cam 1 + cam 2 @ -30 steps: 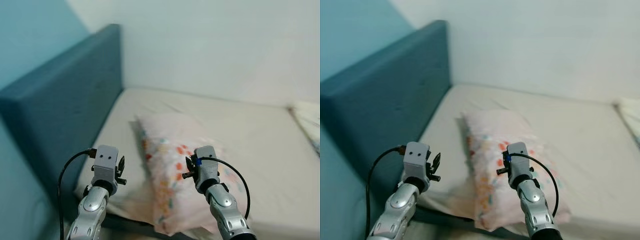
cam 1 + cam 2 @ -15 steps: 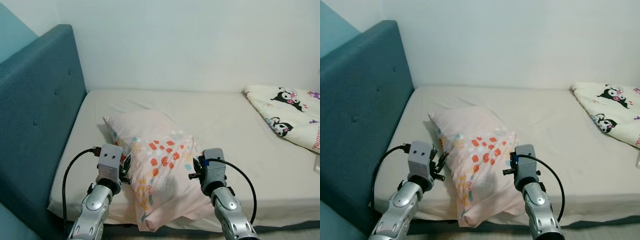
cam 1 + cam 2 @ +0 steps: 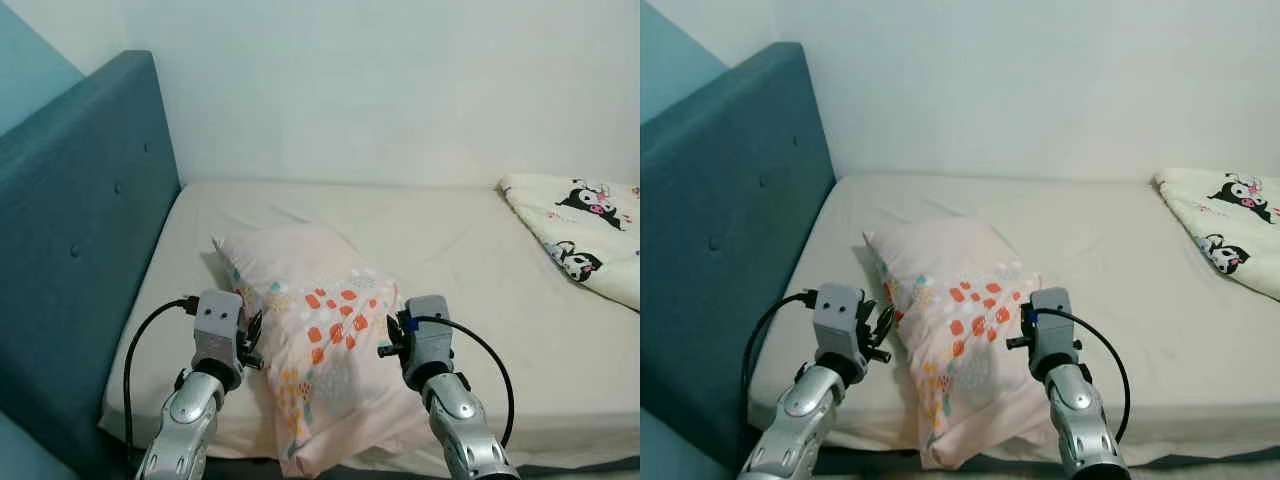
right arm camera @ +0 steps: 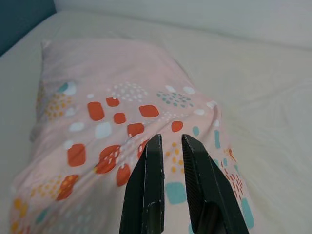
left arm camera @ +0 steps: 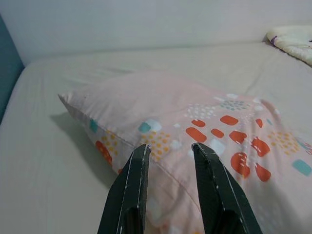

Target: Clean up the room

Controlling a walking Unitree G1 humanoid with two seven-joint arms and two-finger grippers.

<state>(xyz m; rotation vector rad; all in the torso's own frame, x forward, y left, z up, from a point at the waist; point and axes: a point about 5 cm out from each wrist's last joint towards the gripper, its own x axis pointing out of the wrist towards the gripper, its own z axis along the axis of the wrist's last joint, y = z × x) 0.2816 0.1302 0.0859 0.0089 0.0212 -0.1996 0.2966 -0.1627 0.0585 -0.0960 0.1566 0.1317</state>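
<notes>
Directly between the left gripper (image 3: 250, 338) and right gripper (image 3: 388, 338) lies the pink pillow (image 3: 310, 355) on the bed (image 3: 470, 250), long axis running away from them; both sets of fingers are parted, gripping nothing, equally near.

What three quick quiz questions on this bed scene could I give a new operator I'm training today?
1. True or false: the pink pillow with orange and teal spots lies flat against the blue padded headboard.
2. Which gripper's fingers stand wider apart: left gripper or right gripper?
3. What lies at the far end of the cream mattress?

Key: 1. False, it lies apart from it, overhanging the near edge. 2. Left. 3. A white cartoon-print blanket.
</notes>
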